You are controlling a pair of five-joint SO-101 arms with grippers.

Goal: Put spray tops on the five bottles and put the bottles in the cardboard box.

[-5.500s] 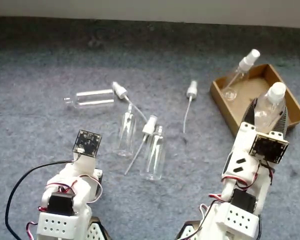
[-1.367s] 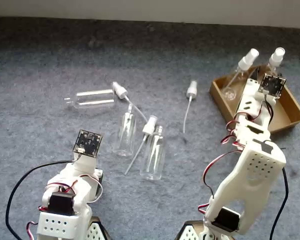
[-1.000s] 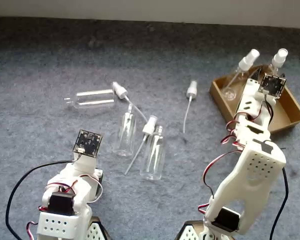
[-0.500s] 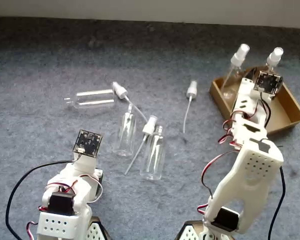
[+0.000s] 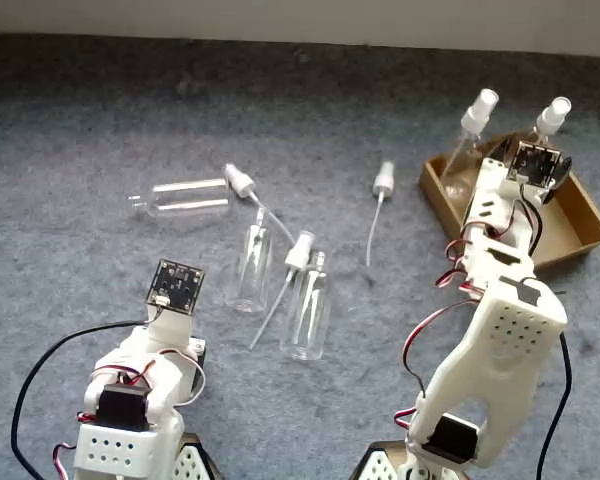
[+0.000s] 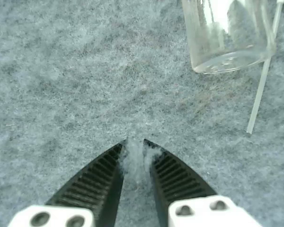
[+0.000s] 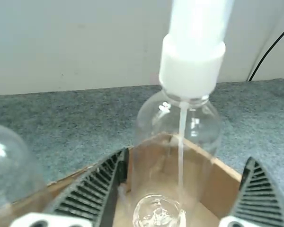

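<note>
In the right wrist view my right gripper [image 7: 187,161] is open, its fingers either side of a clear bottle [image 7: 180,132] with a white spray top [image 7: 194,61] standing upright in the cardboard box [image 7: 222,182]. From above, that bottle [image 5: 552,115] and a second topped bottle [image 5: 468,140] stand in the box [image 5: 580,220]. Three bottles without tops [image 5: 185,197] [image 5: 252,265] [image 5: 308,305] lie on the carpet with loose spray tops [image 5: 240,182] [image 5: 300,250] [image 5: 383,180]. My left gripper [image 6: 135,144] is shut on nothing, low over the carpet just short of a bottle's base [image 6: 227,42].
A thin dip tube [image 6: 262,90] lies beside the bottle base near the left gripper. Grey carpet covers the table, and a pale wall runs behind the box. The right arm [image 5: 495,330] stretches over the carpet to the box.
The right arm carried the capped bottle from the box's front into it. Over the last second the other bottle in the box tipped more upright. The left arm stayed still.
</note>
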